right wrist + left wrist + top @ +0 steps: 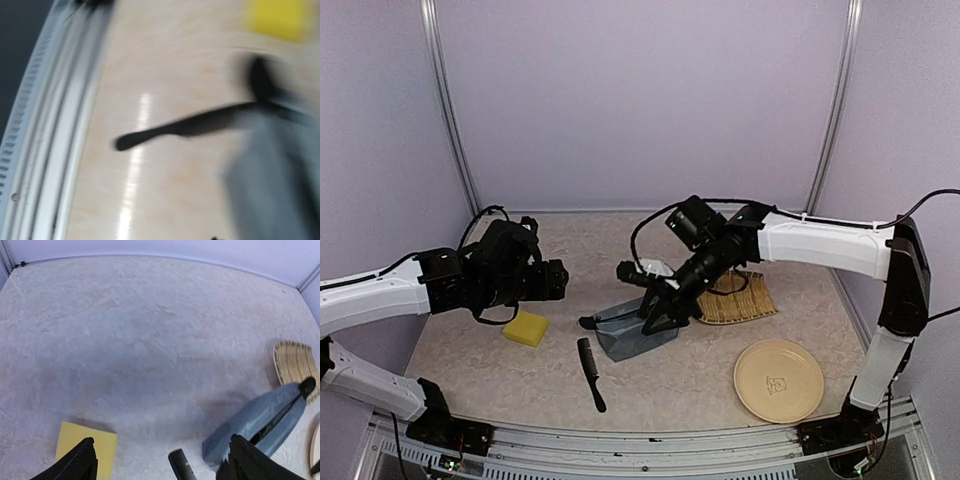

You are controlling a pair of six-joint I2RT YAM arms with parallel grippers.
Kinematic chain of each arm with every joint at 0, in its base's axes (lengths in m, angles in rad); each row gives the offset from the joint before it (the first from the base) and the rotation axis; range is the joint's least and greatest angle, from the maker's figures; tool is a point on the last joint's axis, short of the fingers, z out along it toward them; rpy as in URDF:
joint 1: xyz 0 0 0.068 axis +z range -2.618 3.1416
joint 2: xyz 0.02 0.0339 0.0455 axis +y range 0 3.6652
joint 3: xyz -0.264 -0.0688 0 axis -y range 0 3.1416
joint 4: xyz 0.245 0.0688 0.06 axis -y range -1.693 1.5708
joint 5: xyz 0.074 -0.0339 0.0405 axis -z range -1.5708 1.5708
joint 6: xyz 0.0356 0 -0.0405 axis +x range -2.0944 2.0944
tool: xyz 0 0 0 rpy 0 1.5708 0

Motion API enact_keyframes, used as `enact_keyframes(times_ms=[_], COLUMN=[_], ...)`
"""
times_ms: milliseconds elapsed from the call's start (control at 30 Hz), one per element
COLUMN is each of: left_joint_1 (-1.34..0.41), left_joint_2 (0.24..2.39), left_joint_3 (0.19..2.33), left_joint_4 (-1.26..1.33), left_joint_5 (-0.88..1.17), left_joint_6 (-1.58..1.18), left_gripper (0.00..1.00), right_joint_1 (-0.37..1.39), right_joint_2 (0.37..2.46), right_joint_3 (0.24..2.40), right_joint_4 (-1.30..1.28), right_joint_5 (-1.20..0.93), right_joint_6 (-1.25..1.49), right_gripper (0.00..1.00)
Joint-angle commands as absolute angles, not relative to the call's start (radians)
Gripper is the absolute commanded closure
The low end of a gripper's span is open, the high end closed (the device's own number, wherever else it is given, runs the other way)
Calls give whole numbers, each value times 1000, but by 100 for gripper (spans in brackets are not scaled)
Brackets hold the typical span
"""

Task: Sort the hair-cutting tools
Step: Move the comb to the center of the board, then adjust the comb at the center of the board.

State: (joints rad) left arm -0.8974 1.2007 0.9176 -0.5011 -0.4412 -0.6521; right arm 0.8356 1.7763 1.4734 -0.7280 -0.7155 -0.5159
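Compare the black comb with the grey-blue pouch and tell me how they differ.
The comb is black; the pouch is grey-blue. The comb is long, thin and flat; the pouch is bulky and raised. The comb lies alone, clear of both arms; the right gripper is above the pouch. Both rest on the table, near its middle.

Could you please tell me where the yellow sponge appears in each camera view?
Top external: yellow sponge left of centre.
Left wrist: sponge at the bottom left edge.
Right wrist: sponge at top right, blurred.
Shared landmark: the grey-blue pouch.
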Motion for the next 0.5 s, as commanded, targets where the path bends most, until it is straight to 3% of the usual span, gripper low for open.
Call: enact_keyframes(times_ms=[0,233,467], left_joint_1=[-783,-738,-736], left_joint_2=[1146,1108,1107], left_joint_3=[868,778,765], left_joint_4=[-309,-193,-234], left_joint_5=[-498,-348,-339], left_joint_6=[-543,-588,-591], left_gripper=[10,23,24], right_joint_1=[996,1148,1213], right_joint_2=[1880,2085,2260], right_joint_3=[1486,1626,1789], right_joint_4=[-730,-718,-741], right_joint_5=[-543,-511,-471], right_joint_6=[-533,-490,-470], right_gripper=[58,67,68])
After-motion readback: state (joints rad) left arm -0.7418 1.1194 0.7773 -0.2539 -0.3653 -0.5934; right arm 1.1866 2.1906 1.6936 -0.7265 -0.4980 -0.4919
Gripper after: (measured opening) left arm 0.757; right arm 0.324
